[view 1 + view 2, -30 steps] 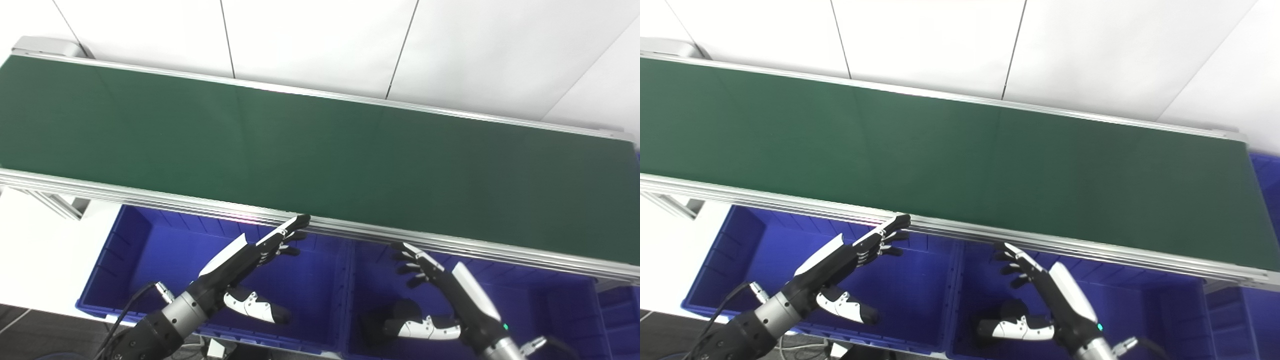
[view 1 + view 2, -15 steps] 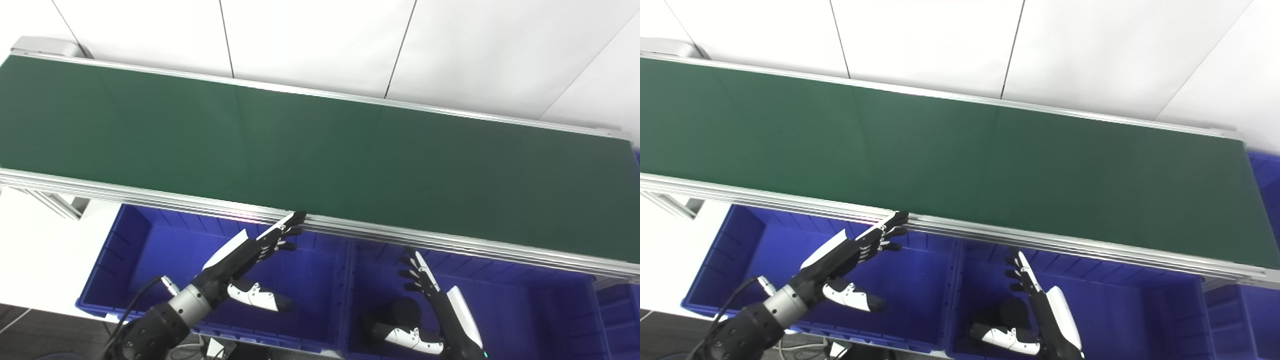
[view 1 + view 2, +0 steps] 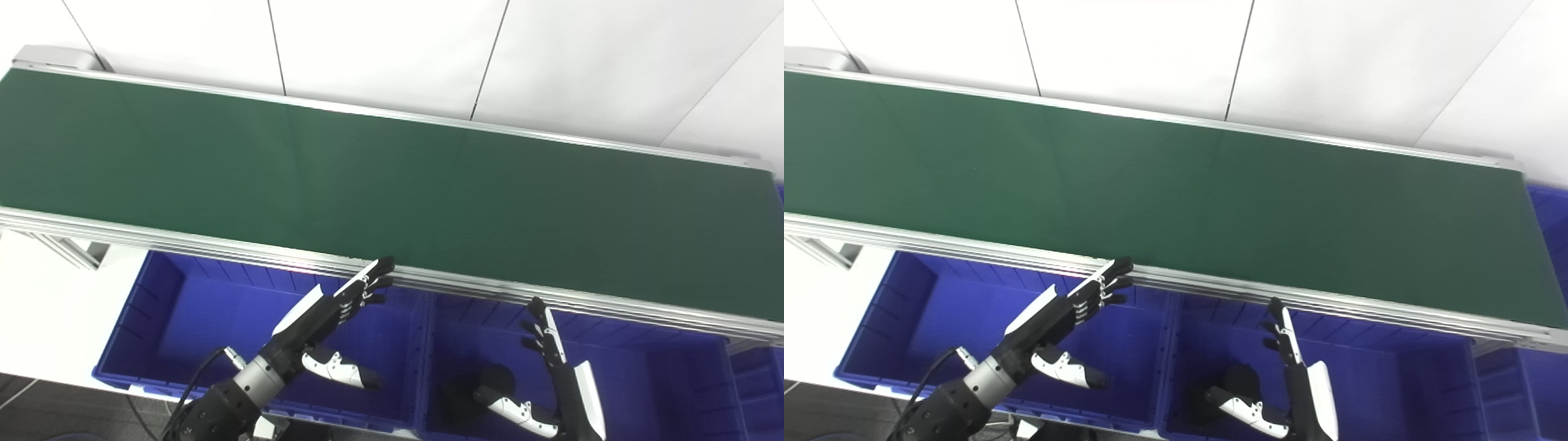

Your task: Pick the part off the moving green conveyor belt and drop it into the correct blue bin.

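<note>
Hovering spread and holding nothing below the conveyor belt (image 3: 392, 177): left hand (image 3: 324, 318) and right hand (image 3: 560, 373), over blue bins (image 3: 184, 318).

left hand (image 3: 331, 318) nudged rightward | right hand (image 3: 560, 380) dropped lower, rightward

The conveyor belt (image 3: 392, 177) runs off the left edge; the right robot hand (image 3: 554, 392) is cut off below.
</note>
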`<action>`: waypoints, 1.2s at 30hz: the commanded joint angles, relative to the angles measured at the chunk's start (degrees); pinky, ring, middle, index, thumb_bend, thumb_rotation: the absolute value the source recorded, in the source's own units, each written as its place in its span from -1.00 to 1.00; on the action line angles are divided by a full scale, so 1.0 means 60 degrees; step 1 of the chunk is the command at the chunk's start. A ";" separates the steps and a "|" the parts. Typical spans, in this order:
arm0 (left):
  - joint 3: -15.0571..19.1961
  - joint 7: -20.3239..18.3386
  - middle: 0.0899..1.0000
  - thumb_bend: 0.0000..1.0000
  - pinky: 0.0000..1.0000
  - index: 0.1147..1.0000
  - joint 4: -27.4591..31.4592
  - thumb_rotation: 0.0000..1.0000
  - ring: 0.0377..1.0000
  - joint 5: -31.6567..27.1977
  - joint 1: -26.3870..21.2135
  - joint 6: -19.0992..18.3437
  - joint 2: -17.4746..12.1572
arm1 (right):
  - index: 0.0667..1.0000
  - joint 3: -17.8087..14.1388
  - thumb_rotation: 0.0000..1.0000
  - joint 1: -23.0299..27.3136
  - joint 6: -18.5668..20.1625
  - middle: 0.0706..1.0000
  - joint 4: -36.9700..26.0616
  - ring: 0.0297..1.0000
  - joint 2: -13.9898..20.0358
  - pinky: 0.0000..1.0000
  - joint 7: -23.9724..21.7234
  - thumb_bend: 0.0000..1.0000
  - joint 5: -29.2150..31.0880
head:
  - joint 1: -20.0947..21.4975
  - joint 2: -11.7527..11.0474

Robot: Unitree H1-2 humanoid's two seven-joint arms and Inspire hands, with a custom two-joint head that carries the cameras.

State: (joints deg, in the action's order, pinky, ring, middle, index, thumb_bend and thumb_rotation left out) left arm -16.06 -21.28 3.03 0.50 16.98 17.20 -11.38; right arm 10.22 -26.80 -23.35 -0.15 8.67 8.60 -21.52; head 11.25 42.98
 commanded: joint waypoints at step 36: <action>0.0587 -0.0279 0.95 1.00 0.77 0.94 -0.1163 -0.36 0.88 -0.1262 -0.1135 0.1345 -0.0317 | 0.96 0.0754 0.14 0.0742 -0.0532 0.82 0.0894 0.68 -0.0394 0.59 0.2368 0.88 -0.0859 | 0.2482 -0.0468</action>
State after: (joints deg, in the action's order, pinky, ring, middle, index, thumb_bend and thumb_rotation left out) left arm -12.95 -22.53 -4.94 -6.21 11.10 22.91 -13.02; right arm 15.26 -22.24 -23.52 6.25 6.63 21.70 -25.77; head 25.58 39.90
